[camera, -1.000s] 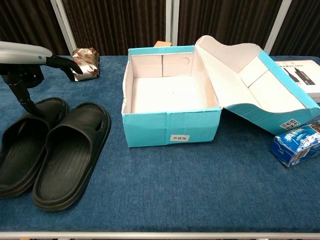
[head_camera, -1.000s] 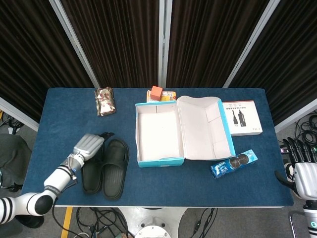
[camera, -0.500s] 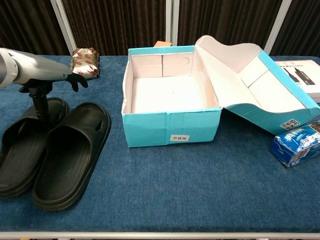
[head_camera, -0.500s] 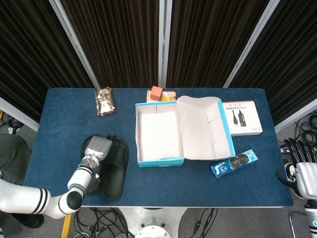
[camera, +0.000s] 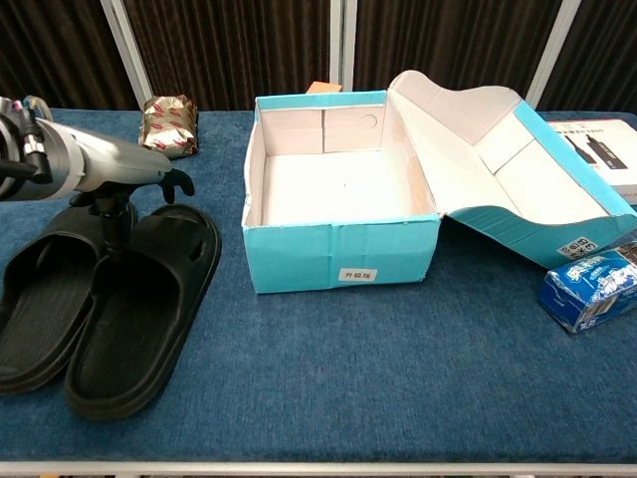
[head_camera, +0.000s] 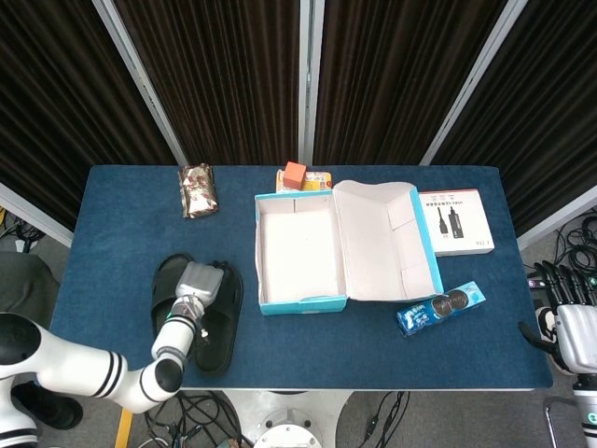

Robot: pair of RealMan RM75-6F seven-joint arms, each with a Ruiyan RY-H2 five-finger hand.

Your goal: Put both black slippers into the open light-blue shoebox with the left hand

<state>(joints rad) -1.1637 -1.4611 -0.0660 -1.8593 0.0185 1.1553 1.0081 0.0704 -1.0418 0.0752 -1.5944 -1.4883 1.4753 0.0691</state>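
Note:
Two black slippers lie side by side at the table's front left: the left slipper (head_camera: 165,301) (camera: 45,309) and the right slipper (head_camera: 220,327) (camera: 139,319). My left hand (head_camera: 198,283) (camera: 111,179) hovers over their toe ends, its fingers (camera: 119,221) pointing down between the two and spread, holding nothing. The open light-blue shoebox (head_camera: 297,252) (camera: 338,254) stands just right of the slippers, empty, with its lid folded out to the right. My right hand (head_camera: 571,322) hangs off the table's right edge with fingers apart and nothing in it.
A foil snack pack (head_camera: 197,190) (camera: 167,124) lies at the back left. An orange cube (head_camera: 295,175) sits behind the box. A white product box (head_camera: 455,221) and a blue cookie pack (head_camera: 440,309) (camera: 592,289) lie to the right of the lid.
My left hand has swung right, from the outer side of the left slipper to above both slippers, fingers now down between them. The slippers and the right hand have not moved.

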